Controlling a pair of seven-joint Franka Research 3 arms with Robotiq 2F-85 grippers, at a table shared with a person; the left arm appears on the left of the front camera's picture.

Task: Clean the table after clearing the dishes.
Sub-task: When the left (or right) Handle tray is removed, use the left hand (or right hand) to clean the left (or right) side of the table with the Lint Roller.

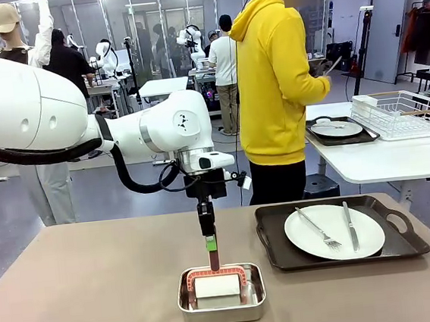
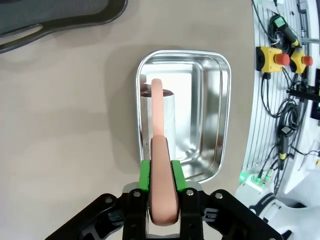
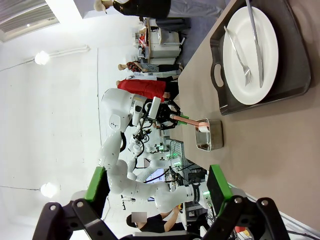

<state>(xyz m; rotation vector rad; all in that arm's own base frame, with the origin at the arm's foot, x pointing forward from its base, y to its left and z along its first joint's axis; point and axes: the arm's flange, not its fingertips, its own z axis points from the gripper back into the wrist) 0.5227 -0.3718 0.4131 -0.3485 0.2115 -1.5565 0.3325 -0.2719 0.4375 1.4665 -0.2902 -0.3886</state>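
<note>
Two grippers. Left gripper (image 1: 211, 246) jaws clamped on the pink handle (image 2: 160, 145) of a white tool (image 1: 217, 286) in the steel pan (image 1: 185, 307), near centre of table (image 1: 76, 296). Plate (image 1: 314, 244), fork (image 1: 317, 229) and knife (image 1: 349, 226) on dark tray (image 1: 274, 259) just right. Right gripper (image 3: 157, 185) jaws wide, empty.

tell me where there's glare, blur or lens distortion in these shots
Front view: even light, sharp, soft shadow around the steel pan. Left wrist view: strong glare on the pan's floor beside the pink handle, picture edges bowed by the wide lens. Right wrist view: rolled sideways, ceiling lamps blown out, the table running up the frame.
</note>
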